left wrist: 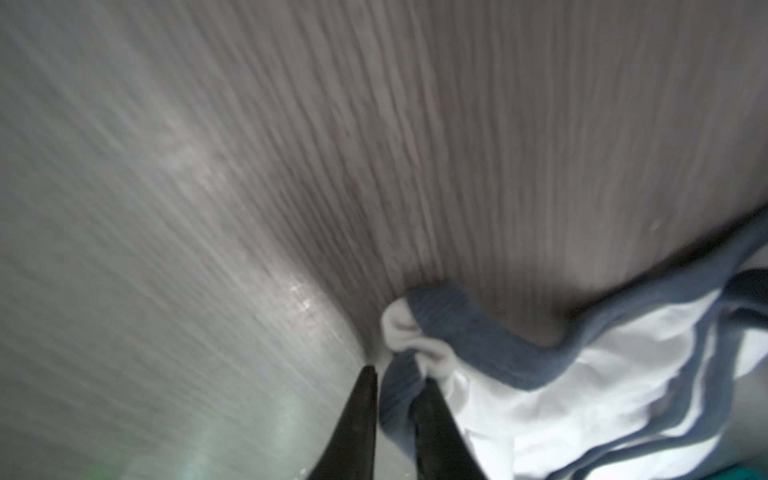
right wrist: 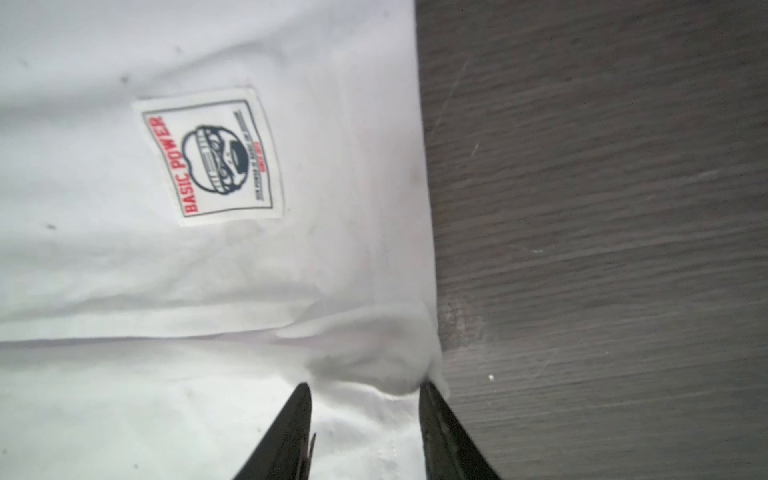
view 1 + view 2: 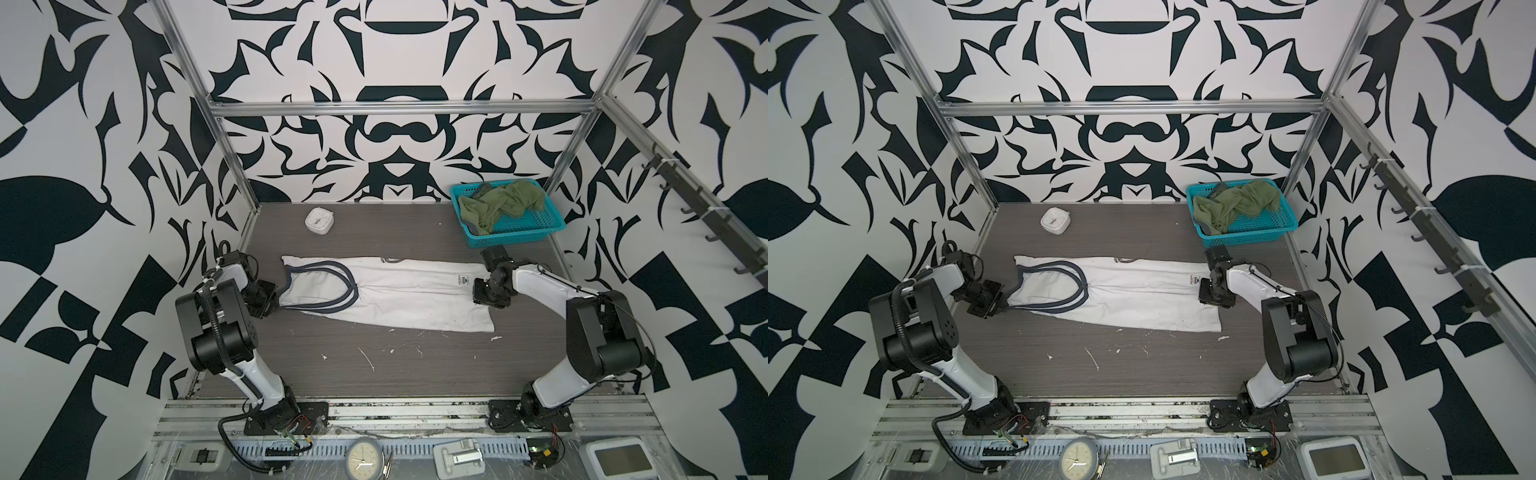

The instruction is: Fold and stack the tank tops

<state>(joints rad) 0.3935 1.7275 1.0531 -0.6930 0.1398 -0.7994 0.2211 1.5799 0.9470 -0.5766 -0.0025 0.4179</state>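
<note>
Two tank tops: one white top (image 3: 386, 295) in the middle of the table (image 3: 415, 374), one green top (image 3: 498, 203) in the basket (image 3: 511, 240). One basket, at the table's far right corner.

Two clocks: one square clock (image 3: 320, 221) near the far left corner, one round clock (image 3: 364, 459) past the front edge. Beside it are one grey latch (image 3: 457, 457) and one screen unit (image 3: 619, 457).

Two arms, a left arm (image 3: 220, 324) and a right arm (image 3: 598, 332), each with one gripper: left gripper (image 3: 277, 305), right gripper (image 3: 478, 296). Two fingers (image 1: 357, 424) show on each in the wrist views.

One label (image 2: 210, 156) is on the white top. One row of hooks (image 3: 706, 224) is on the right frame bar, too small to count surely.
</note>
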